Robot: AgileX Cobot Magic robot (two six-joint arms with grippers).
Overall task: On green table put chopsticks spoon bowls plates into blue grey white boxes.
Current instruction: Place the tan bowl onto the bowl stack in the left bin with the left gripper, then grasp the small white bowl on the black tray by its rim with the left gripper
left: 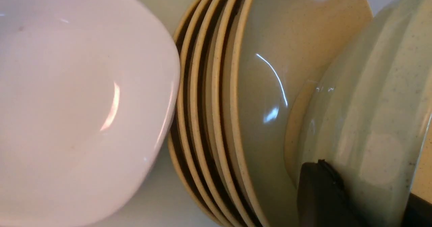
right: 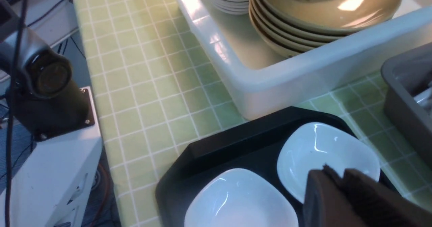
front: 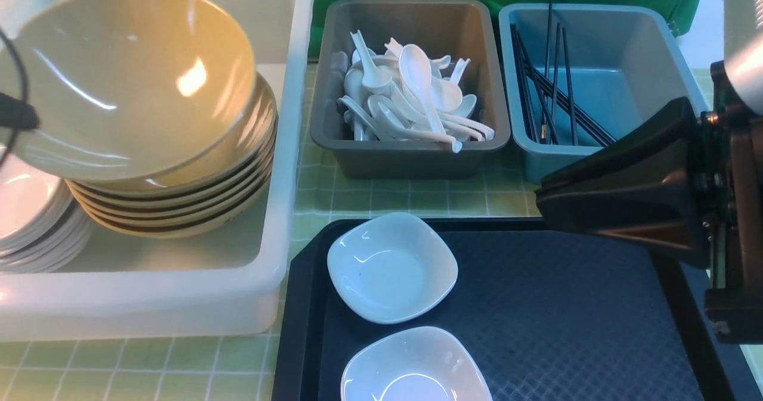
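Left gripper: dark fingers clamped on either side of a tilted bowl's wall. Right gripper: black fingers drawn together, nothing between them, tips aimed toward robot's left.

The large translucent white plastic tub is crowded: a stack of round tan bowls fills its middle, a pile of white squarish dishes crowds its left, and the tilted tan bowl in my left pincer leans over the stack. Only its right corners are bare. The black textured tray lies open right of two white dishes, though my right pincer hovers there. White ceramic spoons heap the dark grey rectangular bin. The blue-grey plastic bin is bare on its right half, beside the black chopsticks.
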